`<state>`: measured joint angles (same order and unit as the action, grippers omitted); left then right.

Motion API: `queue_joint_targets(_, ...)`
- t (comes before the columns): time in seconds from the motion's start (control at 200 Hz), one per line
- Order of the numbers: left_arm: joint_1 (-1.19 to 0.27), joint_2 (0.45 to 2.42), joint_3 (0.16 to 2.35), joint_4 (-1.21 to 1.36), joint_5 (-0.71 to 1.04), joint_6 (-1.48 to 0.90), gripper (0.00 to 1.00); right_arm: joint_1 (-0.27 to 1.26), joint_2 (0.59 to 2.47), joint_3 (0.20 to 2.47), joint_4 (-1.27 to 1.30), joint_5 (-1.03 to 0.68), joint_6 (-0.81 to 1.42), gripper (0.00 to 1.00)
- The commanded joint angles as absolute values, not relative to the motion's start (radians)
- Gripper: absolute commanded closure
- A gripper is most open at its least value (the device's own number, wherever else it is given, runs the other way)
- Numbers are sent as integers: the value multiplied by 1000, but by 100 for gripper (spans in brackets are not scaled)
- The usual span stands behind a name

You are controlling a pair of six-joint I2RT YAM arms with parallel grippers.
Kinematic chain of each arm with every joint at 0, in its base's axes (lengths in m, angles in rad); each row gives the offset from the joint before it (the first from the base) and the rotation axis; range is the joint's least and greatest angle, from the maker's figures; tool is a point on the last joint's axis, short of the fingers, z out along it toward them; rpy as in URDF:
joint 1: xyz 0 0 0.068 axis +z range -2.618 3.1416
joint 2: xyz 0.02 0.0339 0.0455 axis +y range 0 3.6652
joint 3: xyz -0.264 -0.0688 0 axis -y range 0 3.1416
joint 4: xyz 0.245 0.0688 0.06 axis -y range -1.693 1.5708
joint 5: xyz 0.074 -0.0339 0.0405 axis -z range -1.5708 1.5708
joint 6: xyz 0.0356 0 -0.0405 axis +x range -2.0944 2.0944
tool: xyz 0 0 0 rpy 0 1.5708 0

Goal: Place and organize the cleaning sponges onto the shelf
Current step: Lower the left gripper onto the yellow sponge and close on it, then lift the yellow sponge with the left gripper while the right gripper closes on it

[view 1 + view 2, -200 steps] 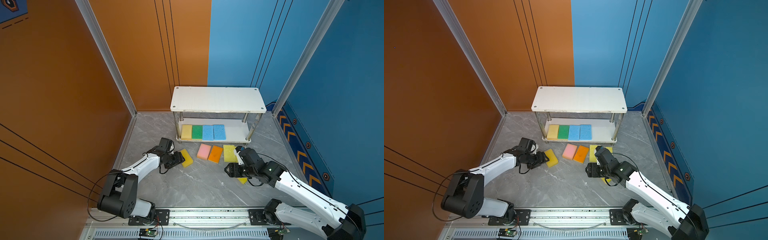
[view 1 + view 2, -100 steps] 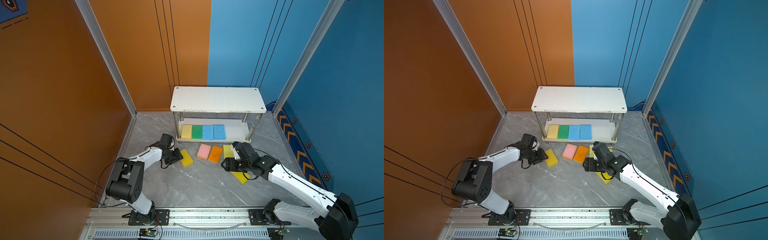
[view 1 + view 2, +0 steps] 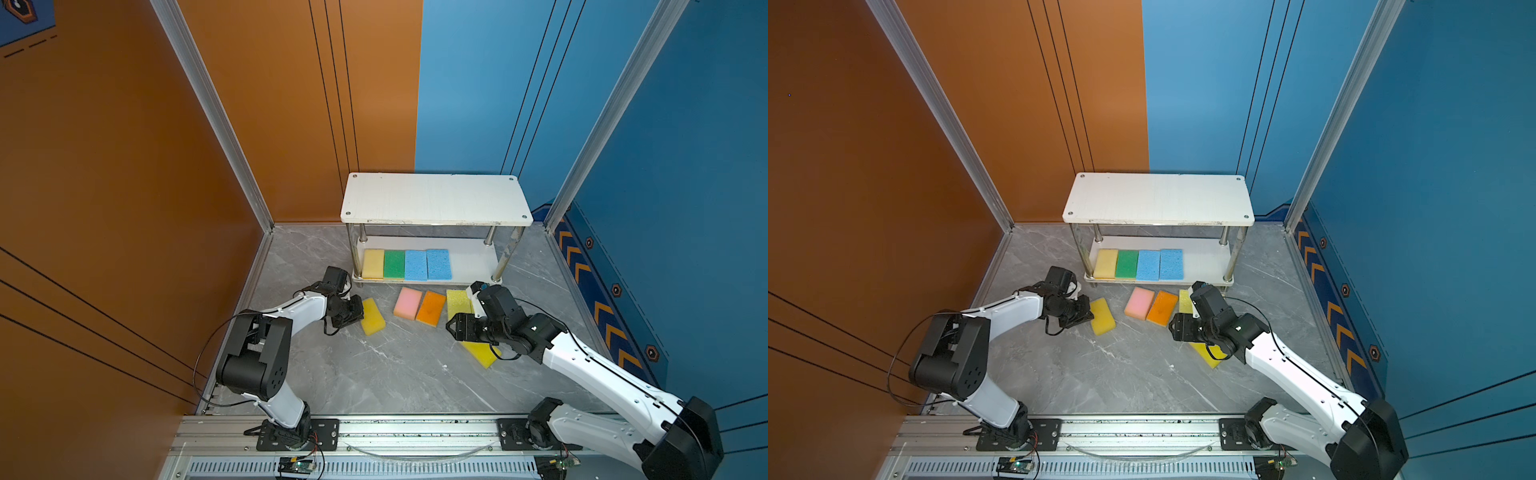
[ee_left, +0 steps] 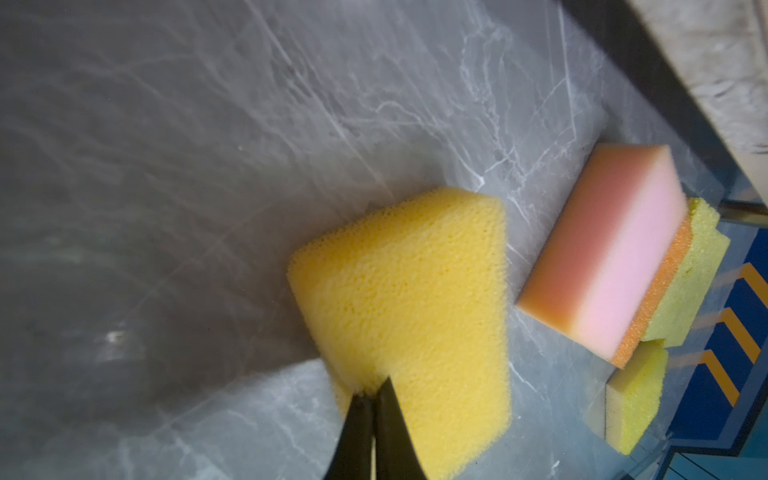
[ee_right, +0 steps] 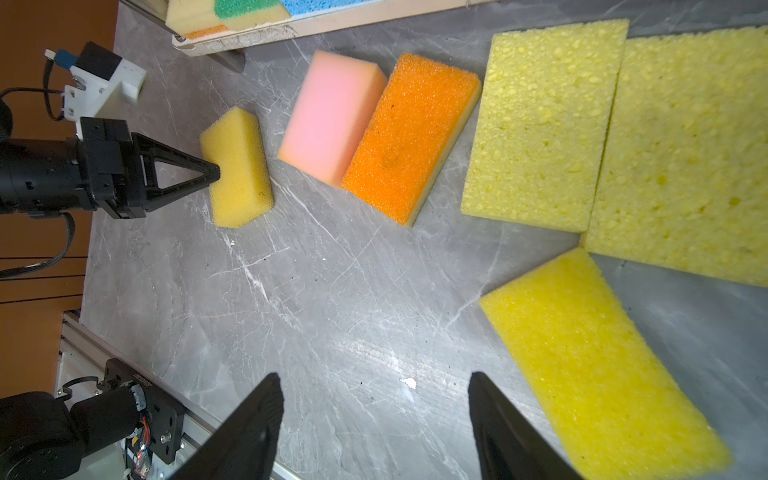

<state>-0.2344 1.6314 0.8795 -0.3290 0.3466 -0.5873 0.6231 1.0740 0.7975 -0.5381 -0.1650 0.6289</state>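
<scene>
A yellow sponge [image 3: 372, 318] [image 5: 239, 174] lies on the grey floor in front of the shelf's left end. My left gripper [image 3: 360, 309] [image 4: 376, 388] is shut, its tips pinching that sponge's near edge. To the right lie a pink sponge [image 3: 408, 303], an orange one [image 3: 431, 308] and two coarse pale yellow ones [image 5: 544, 124] [image 5: 685, 158]. My right gripper [image 3: 453, 328] [image 5: 376, 386] hangs open over bare floor, beside a bright yellow sponge [image 5: 598, 357]. On the lower board sit a yellow [image 3: 372, 264], a green [image 3: 394, 264] and two blue sponges [image 3: 428, 264].
The shelf's top board is bare, and the right third of the lower board [image 3: 473, 262] is free. Orange and blue walls close in at left, back and right. A metal rail [image 3: 415, 432] runs along the front edge.
My left gripper has closed from open onto the yellow sponge's edge, and its arm has folded in closer. The right gripper shifted slightly toward the shelf and stays open.
</scene>
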Motion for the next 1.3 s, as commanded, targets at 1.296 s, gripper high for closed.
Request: queue_joint_targets(1.296, -702, 1322, 893, -40, 646, -820, 97, 561, 911, 628, -107, -627, 830, 26)
